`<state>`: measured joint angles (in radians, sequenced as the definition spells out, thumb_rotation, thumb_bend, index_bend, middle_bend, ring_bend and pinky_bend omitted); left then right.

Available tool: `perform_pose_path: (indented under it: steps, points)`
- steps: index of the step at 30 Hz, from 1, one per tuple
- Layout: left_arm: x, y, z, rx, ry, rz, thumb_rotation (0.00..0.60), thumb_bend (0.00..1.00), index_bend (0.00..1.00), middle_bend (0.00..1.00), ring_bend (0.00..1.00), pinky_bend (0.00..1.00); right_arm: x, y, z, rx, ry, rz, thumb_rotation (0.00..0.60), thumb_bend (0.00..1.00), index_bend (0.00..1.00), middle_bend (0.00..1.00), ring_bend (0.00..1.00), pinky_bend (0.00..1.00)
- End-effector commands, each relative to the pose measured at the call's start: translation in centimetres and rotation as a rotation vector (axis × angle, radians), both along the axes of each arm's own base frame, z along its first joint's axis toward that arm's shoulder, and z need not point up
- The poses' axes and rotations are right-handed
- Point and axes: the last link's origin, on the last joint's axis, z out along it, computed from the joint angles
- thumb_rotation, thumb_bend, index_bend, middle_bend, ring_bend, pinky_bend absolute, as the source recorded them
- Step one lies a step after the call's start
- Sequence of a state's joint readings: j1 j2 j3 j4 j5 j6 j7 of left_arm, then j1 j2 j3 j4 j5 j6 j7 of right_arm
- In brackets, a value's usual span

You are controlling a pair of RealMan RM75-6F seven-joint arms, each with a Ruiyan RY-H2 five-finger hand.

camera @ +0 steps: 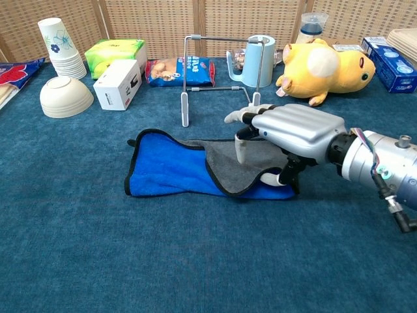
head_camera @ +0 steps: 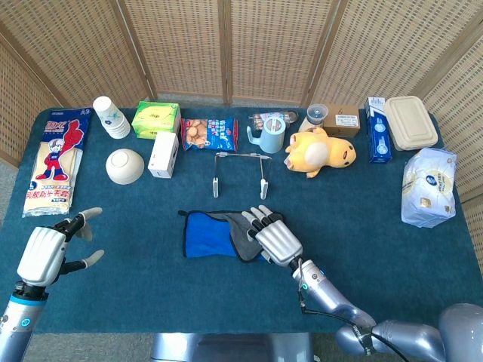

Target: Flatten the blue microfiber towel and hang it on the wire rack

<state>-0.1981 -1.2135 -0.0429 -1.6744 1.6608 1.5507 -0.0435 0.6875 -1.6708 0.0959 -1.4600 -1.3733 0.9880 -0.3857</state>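
Observation:
The blue microfiber towel (head_camera: 204, 234) (camera: 166, 173) lies on the table at centre front, its right part folded over so a grey flap shows. My right hand (head_camera: 275, 240) (camera: 293, 134) hovers over the towel's right end with fingers spread and bent down onto the grey flap, and its thumb lies by the towel's front edge. The flap's front edge is lifted a little at the thumb. The wire rack (head_camera: 240, 170) (camera: 221, 72) stands upright just behind the towel. At the front left, far from the towel, my left hand (head_camera: 49, 253) is open and empty; it shows only in the head view.
Behind the rack stand a light blue mug (head_camera: 270, 136), a snack bag (head_camera: 209, 133) and a yellow plush toy (head_camera: 317, 151). A white box (head_camera: 164, 154), a bowl (head_camera: 124, 166) and stacked cups (head_camera: 110, 116) sit at the back left. A tissue pack (head_camera: 429, 187) lies at the right.

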Motion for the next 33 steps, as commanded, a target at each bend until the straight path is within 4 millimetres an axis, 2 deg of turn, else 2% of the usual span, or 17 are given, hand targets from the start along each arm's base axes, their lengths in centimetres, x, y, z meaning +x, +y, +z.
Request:
perform_pose_path:
  steps: [1, 17, 33]
  points:
    - [0.0, 0.0, 0.0, 0.0, 0.002, 0.0, 0.6, 0.24, 0.25, 0.63, 0.58, 0.99, -0.2, 0.2, -0.3, 0.014, -0.009, -0.018, 0.6, 0.32, 0.49, 0.11, 0.1, 0.05]
    - [-0.1, -0.1, 0.2, 0.007, 0.002, 0.004, 0.6, 0.24, 0.25, 0.63, 0.58, 0.99, -0.1, 0.1, -0.9, 0.021, -0.064, -0.06, 0.6, 0.35, 0.69, 0.21, 0.23, 0.12]
    - [-0.1, 0.1, 0.1, 0.009, -0.002, 0.0, 0.6, 0.24, 0.25, 0.63, 0.58, 0.99, -0.7, -1.2, 0.7, -0.044, -0.192, -0.167, 0.6, 0.38, 0.74, 0.26, 0.27, 0.16]
